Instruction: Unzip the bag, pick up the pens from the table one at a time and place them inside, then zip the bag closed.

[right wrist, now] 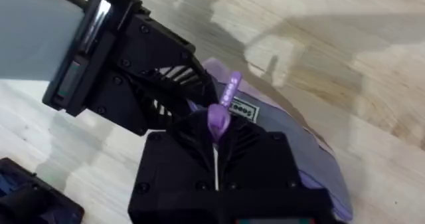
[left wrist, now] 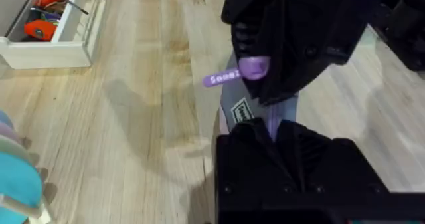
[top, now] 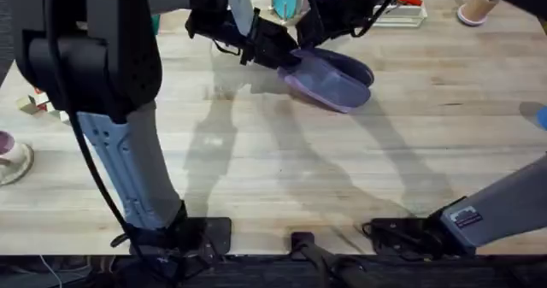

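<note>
The bag (top: 329, 81) is seen held up above the counter (top: 282, 177) toward its far side. Its far end is clamped by the left gripper (top: 275, 53), and its purple zipper tab (right wrist: 219, 117) is pinched by the right gripper (right wrist: 216, 141).

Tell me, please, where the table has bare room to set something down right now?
The widest bare patch of the table is the middle, between the bag and the arm bases. It is crowded at the far edge, where the left gripper and right gripper meet over the bag beside the white rack.
</note>
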Tool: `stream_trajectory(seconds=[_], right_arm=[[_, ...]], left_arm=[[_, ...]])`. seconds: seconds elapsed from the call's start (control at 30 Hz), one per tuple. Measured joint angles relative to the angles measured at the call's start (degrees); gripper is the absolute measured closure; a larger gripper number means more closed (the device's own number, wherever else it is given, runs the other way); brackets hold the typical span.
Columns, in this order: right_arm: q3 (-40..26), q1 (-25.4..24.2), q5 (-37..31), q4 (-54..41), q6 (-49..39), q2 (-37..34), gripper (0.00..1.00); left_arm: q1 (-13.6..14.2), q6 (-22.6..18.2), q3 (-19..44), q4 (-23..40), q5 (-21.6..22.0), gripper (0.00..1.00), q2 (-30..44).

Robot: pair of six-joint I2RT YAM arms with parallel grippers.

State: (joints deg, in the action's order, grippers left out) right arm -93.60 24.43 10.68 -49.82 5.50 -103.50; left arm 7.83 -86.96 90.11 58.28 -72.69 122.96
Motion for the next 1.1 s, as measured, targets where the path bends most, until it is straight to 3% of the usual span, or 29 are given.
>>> stream_trajectory(seconds=[1.1], right_arm=[[-0.7, -2.6, -8.0, -8.7, -2.6, 2.4, 0.968]], left_arm=[[1.3, 0.0, 0.1, 0.1, -1.2, 0.956, 0.0]])
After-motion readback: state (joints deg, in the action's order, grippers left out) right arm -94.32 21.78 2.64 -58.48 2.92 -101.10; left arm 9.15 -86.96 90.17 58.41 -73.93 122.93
